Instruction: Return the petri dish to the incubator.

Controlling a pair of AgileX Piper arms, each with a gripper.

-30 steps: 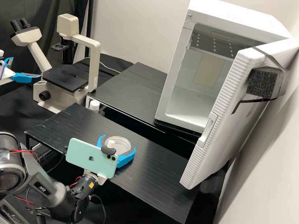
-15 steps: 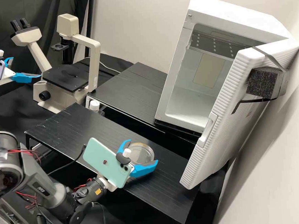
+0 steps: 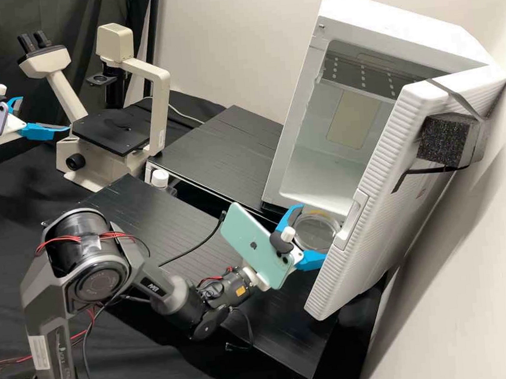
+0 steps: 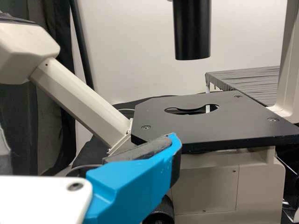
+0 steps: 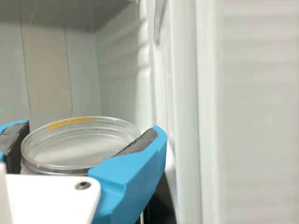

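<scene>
Right gripper (image 3: 312, 232) has the petri dish (image 3: 316, 232) pinched between its pads, one on each side of the rim — dish sits about level, a yellow strip (image 5: 71, 122) on its edge. It's held at the incubator's (image 3: 296, 145) open mouth, over the near side of the opening and close to the door (image 3: 375, 180), which stands wide open. Can't tell if dish and door touch. Left gripper (image 3: 45, 114) is beside the microscope (image 3: 161, 103) — jaws spread, nothing between them.
</scene>
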